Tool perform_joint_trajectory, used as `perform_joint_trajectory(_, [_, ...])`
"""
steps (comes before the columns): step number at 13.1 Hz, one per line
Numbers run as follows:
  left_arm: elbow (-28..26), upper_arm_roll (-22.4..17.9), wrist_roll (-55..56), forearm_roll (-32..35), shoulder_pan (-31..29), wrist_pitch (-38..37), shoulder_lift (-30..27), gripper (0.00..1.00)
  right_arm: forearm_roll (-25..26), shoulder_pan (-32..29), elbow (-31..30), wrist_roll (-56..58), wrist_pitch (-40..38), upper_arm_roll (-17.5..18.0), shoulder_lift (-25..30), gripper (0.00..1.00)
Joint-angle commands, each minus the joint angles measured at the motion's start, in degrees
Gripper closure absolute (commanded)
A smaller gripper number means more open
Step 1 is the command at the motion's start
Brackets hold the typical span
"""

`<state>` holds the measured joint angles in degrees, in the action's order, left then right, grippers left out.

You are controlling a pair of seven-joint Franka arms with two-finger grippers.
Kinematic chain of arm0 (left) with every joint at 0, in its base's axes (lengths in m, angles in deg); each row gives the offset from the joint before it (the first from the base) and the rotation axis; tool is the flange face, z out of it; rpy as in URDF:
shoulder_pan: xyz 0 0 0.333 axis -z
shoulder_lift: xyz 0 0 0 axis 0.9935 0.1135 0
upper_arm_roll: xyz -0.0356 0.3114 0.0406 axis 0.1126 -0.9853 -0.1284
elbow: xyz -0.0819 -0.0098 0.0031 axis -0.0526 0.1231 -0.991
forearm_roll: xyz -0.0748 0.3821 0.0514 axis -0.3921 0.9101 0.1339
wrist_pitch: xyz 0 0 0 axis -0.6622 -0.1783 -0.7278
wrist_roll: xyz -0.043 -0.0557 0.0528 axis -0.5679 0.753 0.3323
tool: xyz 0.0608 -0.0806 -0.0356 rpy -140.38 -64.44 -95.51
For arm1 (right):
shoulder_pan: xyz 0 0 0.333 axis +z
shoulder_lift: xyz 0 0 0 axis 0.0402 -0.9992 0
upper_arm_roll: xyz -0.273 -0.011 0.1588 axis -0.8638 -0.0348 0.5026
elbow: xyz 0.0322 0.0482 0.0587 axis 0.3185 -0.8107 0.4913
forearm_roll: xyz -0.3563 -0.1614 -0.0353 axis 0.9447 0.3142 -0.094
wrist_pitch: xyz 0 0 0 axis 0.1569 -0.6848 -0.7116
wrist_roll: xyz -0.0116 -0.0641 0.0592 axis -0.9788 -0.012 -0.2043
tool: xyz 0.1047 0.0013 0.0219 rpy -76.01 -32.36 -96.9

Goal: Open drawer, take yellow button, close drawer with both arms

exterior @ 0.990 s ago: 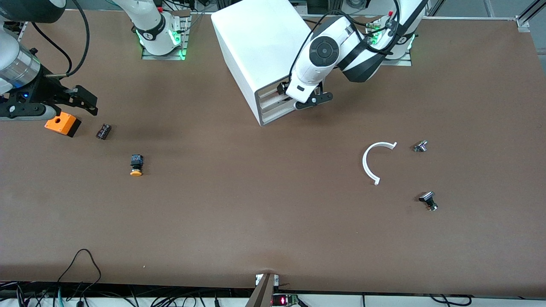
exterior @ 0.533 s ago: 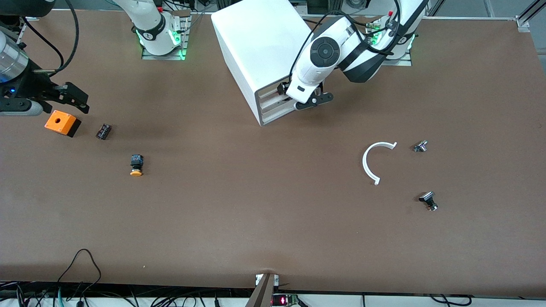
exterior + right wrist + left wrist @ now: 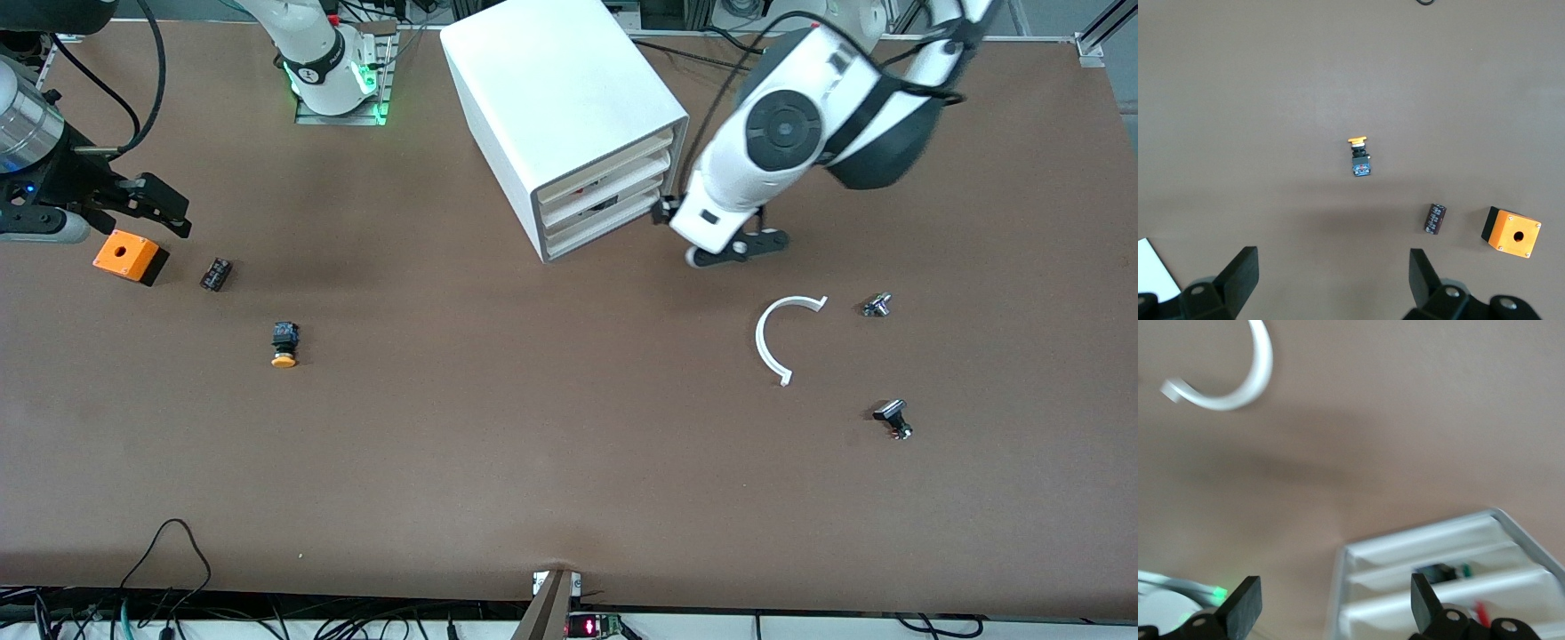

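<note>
The button [image 3: 284,344], orange-yellow cap and black body, lies on the bare table toward the right arm's end; it also shows in the right wrist view [image 3: 1360,157]. The white cabinet [image 3: 551,98] stands at the table's middle. Its top drawer [image 3: 613,156] looks shut, flush with the two below. My left gripper [image 3: 738,249] is open and empty, beside the cabinet's drawer fronts, between them and a white arc. The left wrist view shows its own gripper [image 3: 1335,603] and the drawer fronts [image 3: 1451,543]. My right gripper [image 3: 173,212] is open and empty, above the orange box; its wrist view shows it [image 3: 1335,277].
An orange box with a hole [image 3: 130,258] and a small dark cylinder [image 3: 215,274] lie near the right gripper. A white arc [image 3: 772,342], a small silver part [image 3: 877,306] and a black-capped button [image 3: 893,418] lie toward the left arm's end.
My left gripper has pulled off the cabinet's drawer fronts and swung toward the white arc. My right gripper drew back a little from the orange box, then stayed put.
</note>
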<state>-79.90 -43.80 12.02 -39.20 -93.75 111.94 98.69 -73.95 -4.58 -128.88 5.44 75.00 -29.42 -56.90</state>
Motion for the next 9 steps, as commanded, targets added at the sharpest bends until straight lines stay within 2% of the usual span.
perform_joint_trajectory(1, [4.2,0.5,-8.8,7.0,-2.1,-6.7,0.0,0.01,-0.4,-1.3,0.1,0.0,-0.8,1.1,1.0,0.0])
perform_joint_trajectory(4, [12.6,0.6,-23.9,9.8,-7.4,-12.3,-0.1,0.01,-0.4,-1.3,0.8,-0.1,-1.9,1.0,1.0,0.0])
perform_joint_trajectory(6, [18.3,0.6,-28.1,10.0,-8.3,-16.6,0.0,0.01,-0.4,-1.3,1.4,0.2,-2.1,1.0,0.9,0.0])
perform_joint_trajectory(9, [19.9,-0.8,-33.9,9.9,-8.4,-19.8,-1.6,0.01,-0.3,-1.3,2.1,0.1,-2.1,1.0,0.8,0.0])
